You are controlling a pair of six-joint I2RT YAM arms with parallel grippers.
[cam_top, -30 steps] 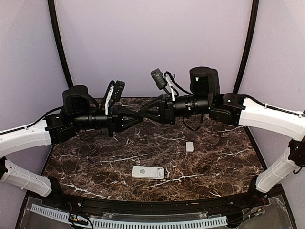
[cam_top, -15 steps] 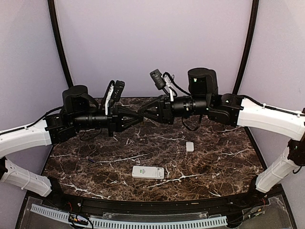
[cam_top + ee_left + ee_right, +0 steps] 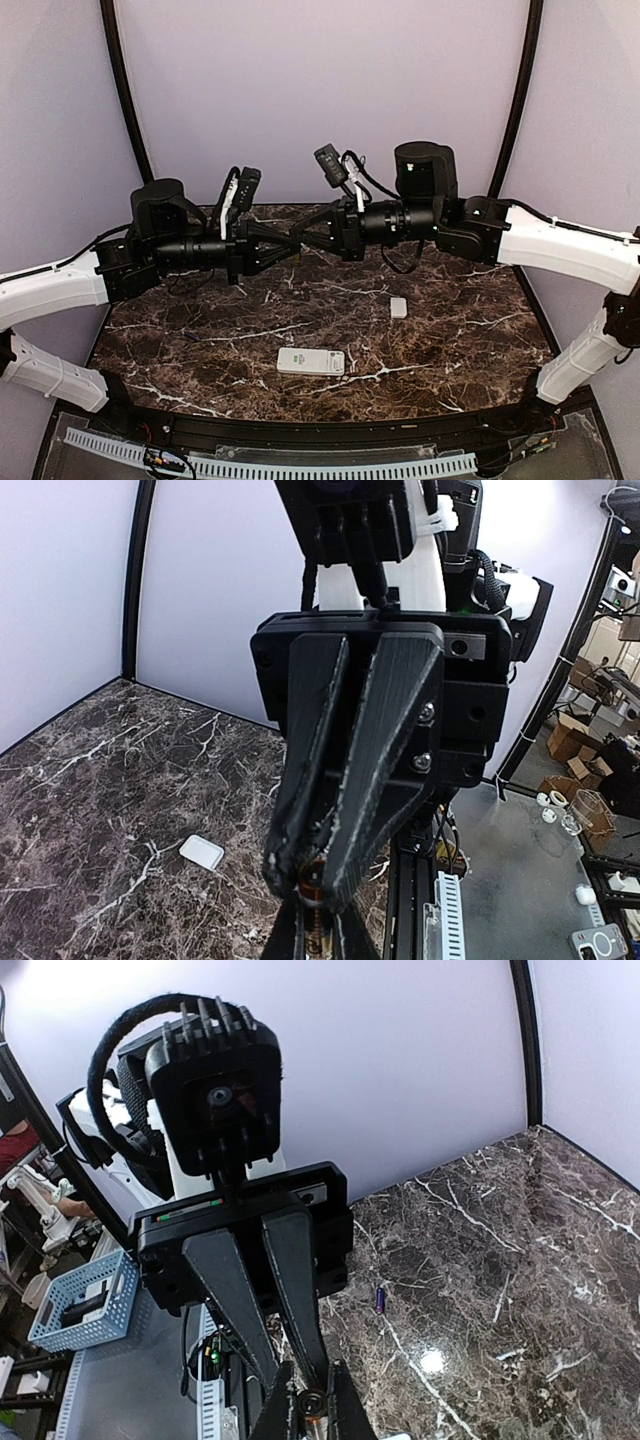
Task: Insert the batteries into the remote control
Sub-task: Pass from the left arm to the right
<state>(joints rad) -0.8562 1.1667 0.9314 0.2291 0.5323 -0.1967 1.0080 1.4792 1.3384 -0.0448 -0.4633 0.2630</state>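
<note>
My two grippers meet tip to tip in mid-air above the back of the table. A copper-coloured battery [image 3: 311,885] is held between them. My left gripper [image 3: 288,248] is shut on one end and my right gripper [image 3: 301,243] is shut on the other end [image 3: 312,1403]. A second battery [image 3: 380,1299], purple, lies loose on the marble. The white remote control [image 3: 311,361] lies flat near the front of the table, well below and apart from both grippers.
A small white rectangular cover [image 3: 399,307] lies on the dark marble table [image 3: 200,340], right of the remote; the left wrist view also shows the cover [image 3: 201,852]. A black rail and white cable strip [image 3: 270,465] run along the near edge.
My right gripper edged left toward the left gripper and closed its jaws on the battery that the left gripper holds. The left arm stayed still.
</note>
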